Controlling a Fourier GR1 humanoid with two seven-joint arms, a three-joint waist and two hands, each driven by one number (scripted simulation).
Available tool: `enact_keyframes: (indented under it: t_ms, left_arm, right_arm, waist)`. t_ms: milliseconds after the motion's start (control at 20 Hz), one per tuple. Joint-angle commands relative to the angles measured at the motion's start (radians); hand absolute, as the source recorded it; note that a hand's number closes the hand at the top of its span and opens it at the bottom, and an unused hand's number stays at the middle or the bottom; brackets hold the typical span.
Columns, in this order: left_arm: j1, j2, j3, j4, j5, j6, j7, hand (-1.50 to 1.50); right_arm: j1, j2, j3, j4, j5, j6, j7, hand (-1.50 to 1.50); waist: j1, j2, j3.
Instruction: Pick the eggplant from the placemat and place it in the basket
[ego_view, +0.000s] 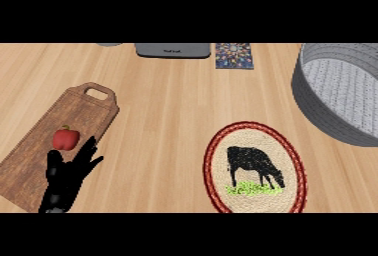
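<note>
while the left hand (65, 177) rests at the near left with its fingers straight and spread wide, holding nothing, it lies over the near end of a wooden cutting board (40, 145) that runs slantwise on the tabletop (170, 110). a red bell pepper (65, 139) sits on the board just beyond the hand, close beside the fingertips; whether they touch it i cannot tell. the oval placemat (255, 137), red-rimmed with a black cow on grass, lies near and right of centre, well apart from the hand. the grey basket (321, 107) stands at the far right, cut by the edge. where the eggplant is i cannot tell. along the far edge sit a grey appliance (173, 50) and a colourful card (234, 55).
</note>
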Motion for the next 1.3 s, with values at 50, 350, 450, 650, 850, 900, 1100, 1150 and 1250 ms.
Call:
enact_keyframes:
  t_ms: [50, 350, 450, 650, 850, 900, 1100, 1150, 1250]
  left_arm:
    - [0.007, 0.000, 0.004, 0.021, 0.007, -0.015, 0.032, 0.00]
    - [-0.045, -0.021, -0.003, 0.089, -0.015, -0.010, 0.003, 0.00]
    - [-0.030, -0.013, -0.006, 0.041, -0.015, -0.003, 0.051, 0.00]
    - [-0.016, -0.011, 0.000, 0.039, -0.006, -0.021, 0.026, 0.00]
    - [-0.033, -0.023, 0.002, 0.037, -0.017, -0.001, 0.034, 0.00]
    - [0.017, -0.033, -0.014, 0.001, -0.023, 0.005, 0.034, 0.00]
    - [-0.021, -0.016, 0.005, 0.052, -0.031, -0.001, 0.022, 0.00]
    - [-0.016, 0.003, 0.009, 0.036, -0.016, -0.030, 0.015, 0.00]
    - [-0.018, -0.049, -0.021, 0.058, -0.041, 0.008, 0.007, 0.00]
  right_arm:
    - [-0.143, 0.052, 0.013, 0.214, 0.064, 0.036, -0.045, 1.50]
    - [-0.153, 0.036, 0.005, 0.419, 0.154, 0.060, -0.272, 1.50]
    - [-0.147, 0.018, 0.039, 0.387, 0.244, -0.174, -0.194, 1.50]
    - [-0.128, 0.015, 0.094, 0.462, 0.338, -0.165, -0.378, 1.50]
    - [-0.191, 0.001, 0.081, 0.541, 0.368, -0.189, -0.458, -1.50]
    - [-0.167, 0.001, 0.082, 0.558, 0.374, -0.196, -0.505, -1.50]
    - [-0.257, -0.032, 0.058, 0.615, 0.371, -0.139, -0.487, -1.50]
    - [-0.268, -0.029, 0.037, 0.645, 0.355, -0.154, -0.471, -1.50]
    - [-0.300, -0.053, 0.023, 0.661, 0.344, -0.103, -0.453, -1.50]
  waist:
    - [-0.002, 0.006, -0.007]
    - [0.004, 0.017, -0.005]
    - [0.005, 0.016, -0.005]
    - [0.010, 0.017, -0.004]
    - [0.011, 0.016, -0.004]
    - [0.022, 0.018, -0.003]
    - [0.015, 0.017, -0.004]
    - [0.028, 0.022, -0.003]
    - [0.020, 0.021, -0.004]
